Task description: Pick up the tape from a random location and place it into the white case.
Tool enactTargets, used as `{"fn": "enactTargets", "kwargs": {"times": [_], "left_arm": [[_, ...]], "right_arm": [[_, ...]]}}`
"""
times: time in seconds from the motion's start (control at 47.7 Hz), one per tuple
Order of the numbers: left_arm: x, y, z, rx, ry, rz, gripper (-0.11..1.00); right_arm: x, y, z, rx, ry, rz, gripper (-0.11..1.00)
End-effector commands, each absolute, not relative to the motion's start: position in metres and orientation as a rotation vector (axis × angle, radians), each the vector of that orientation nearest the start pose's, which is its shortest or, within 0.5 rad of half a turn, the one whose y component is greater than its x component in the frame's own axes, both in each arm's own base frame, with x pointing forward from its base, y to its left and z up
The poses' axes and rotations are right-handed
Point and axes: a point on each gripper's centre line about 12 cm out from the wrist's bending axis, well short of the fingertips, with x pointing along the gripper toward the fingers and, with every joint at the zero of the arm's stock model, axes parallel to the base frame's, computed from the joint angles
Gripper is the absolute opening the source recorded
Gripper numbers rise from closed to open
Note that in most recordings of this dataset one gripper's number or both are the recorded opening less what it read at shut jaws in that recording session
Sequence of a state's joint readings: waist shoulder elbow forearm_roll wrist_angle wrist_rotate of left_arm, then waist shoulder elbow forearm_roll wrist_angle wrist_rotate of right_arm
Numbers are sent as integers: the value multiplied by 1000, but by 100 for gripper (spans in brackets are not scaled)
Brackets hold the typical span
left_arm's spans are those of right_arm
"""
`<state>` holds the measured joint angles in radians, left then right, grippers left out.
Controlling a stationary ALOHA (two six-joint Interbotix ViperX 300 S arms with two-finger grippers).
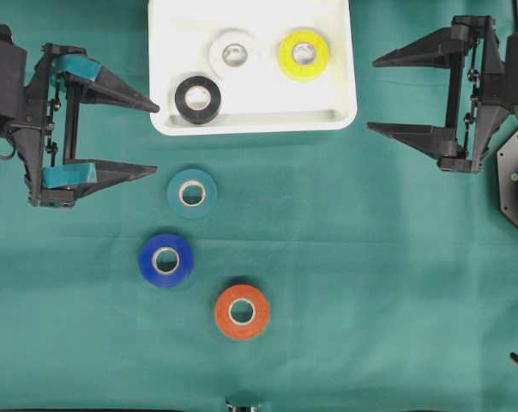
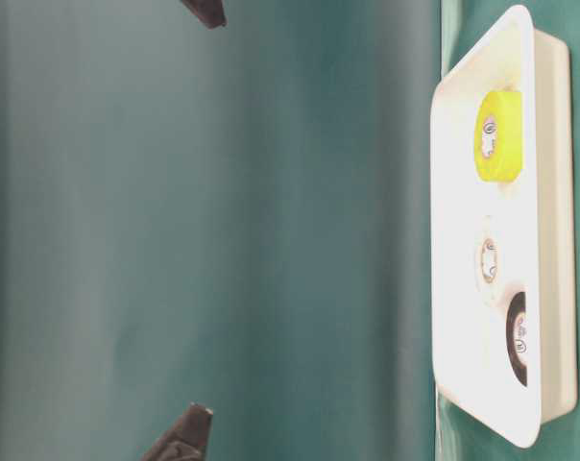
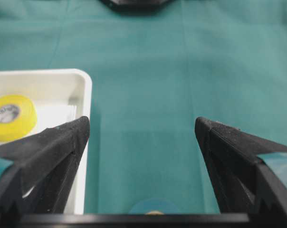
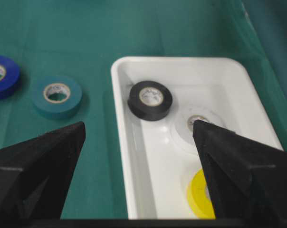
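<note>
1. Overhead view: the white case [image 1: 252,122] sits at the far edge of the table [image 1: 370,283], already holding a black roll [image 1: 197,99], a white roll [image 1: 234,54] and a yellow roll [image 1: 304,55]. Three rolls lie flat on the cloth: teal tape [image 1: 191,193], blue tape [image 1: 166,259] and orange tape [image 1: 242,312]. The left gripper [image 1: 152,139] is spread wide and empty; teal tape lies just beyond and beside its fingertips, so the left arm looks the nearer. The right gripper [image 1: 376,94], also spread and empty, is well apart from all three.
2. Table-level view: only the case and its three rolls show clearly.
3. Left wrist view: teal tape peeks in at the bottom edge, between the open jaws.
4. Right wrist view: the open jaws face the case; teal and blue tape lie off to the left.
</note>
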<state>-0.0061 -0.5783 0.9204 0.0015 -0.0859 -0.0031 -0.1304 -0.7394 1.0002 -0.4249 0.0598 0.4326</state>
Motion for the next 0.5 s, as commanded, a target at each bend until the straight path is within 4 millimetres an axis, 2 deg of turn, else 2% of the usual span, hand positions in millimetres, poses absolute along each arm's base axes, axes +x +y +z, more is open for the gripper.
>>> {"fn": "enactTargets", "kwargs": {"times": [0.0, 0.482], "left_arm": [[285, -1, 294, -3, 216, -4, 99], [284, -1, 291, -4, 245, -4, 99]], "right_arm": [[245, -35, 286, 19, 286, -156, 88], [243, -36, 283, 21, 303, -162, 88]]}}
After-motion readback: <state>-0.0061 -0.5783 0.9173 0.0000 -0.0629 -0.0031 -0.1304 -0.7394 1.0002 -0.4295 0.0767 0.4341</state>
